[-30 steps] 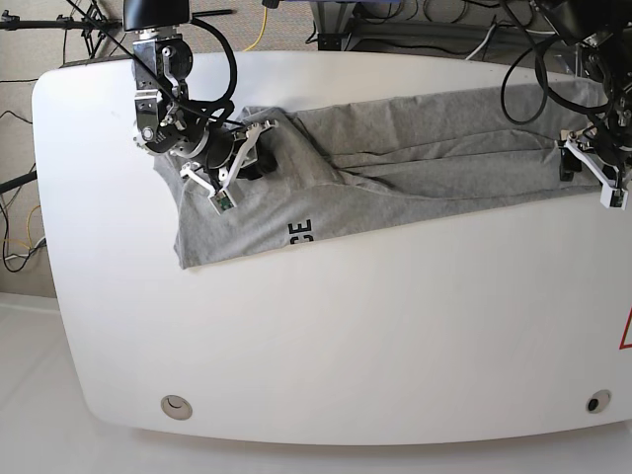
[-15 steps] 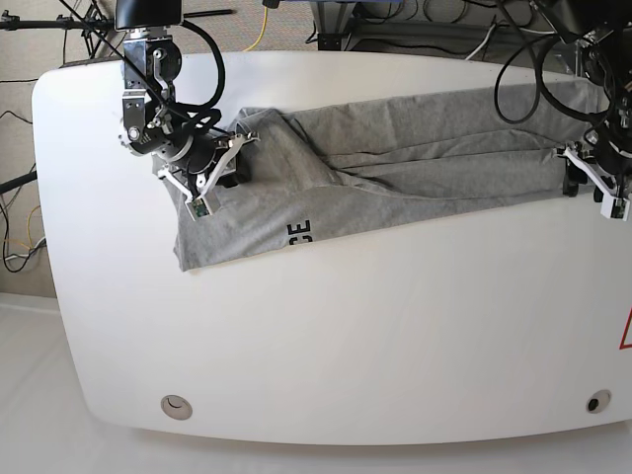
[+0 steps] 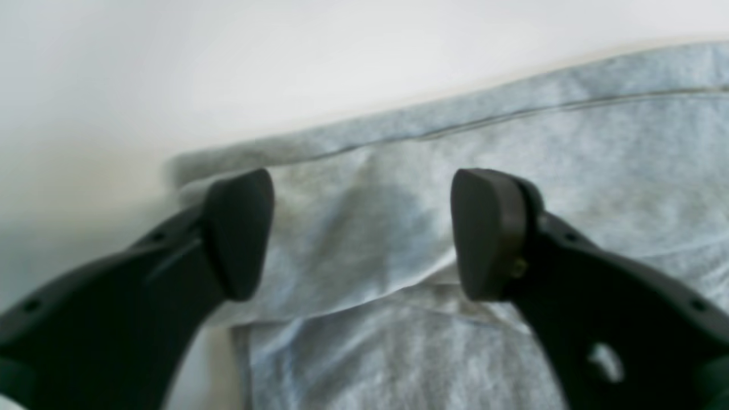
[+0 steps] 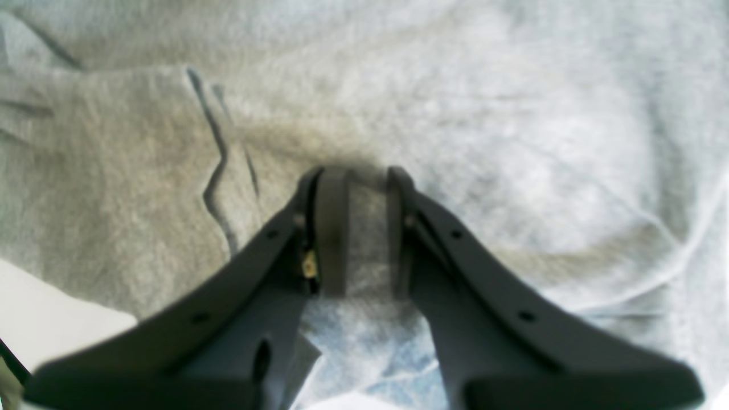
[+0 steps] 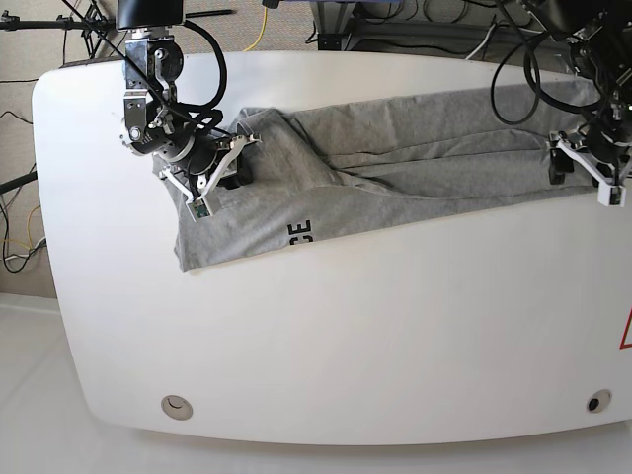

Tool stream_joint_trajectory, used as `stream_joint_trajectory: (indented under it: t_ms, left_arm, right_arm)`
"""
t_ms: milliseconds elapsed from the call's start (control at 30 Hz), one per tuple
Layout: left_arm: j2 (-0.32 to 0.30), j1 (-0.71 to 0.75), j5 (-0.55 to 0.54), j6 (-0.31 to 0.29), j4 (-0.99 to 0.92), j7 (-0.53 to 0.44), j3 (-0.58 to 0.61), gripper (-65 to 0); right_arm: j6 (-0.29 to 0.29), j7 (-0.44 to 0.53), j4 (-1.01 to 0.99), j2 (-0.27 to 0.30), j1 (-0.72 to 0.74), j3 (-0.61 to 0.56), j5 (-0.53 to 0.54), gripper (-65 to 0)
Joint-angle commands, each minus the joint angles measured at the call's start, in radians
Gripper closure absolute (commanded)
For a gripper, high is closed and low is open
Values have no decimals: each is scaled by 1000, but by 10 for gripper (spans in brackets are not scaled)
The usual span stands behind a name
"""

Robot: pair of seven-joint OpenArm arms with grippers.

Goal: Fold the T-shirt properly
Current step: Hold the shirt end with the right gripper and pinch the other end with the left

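Your T-shirt is light and limp; right gripper hovers part-shut above it, left gripper gapes wide over the hem: take hems.

A big white bench with round corners fills most of the view. Near its front edge sit two small round holes, one at each front corner. A red mark shows at its side edge. Behind the bench, black cables and a yellow cable lie on the floor.
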Motion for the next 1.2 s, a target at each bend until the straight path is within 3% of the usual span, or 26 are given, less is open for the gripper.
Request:
stream_joint_trajectory:
  t_ms: [0, 200, 400, 1167]
  left_arm:
    - [-40, 1, -80, 3, 0, -4, -32, -520]
    - [-54, 5, -133, 3, -51, 8, -45, -517]
    - [-49, -18, -56, 3, -108, -45, -18, -475]
    - [-68, -15, -14, 3, -171, -71, -13, -481]
  right_arm:
    - [6, 11, 10, 15, 11, -3, 11, -117]
    - [6, 19, 3, 22, 11, -16, 12, -116]
    - [2, 27, -5, 25, 12, -20, 11, -117]
    - [1, 18, -1, 17, 19, -9, 6, -119]
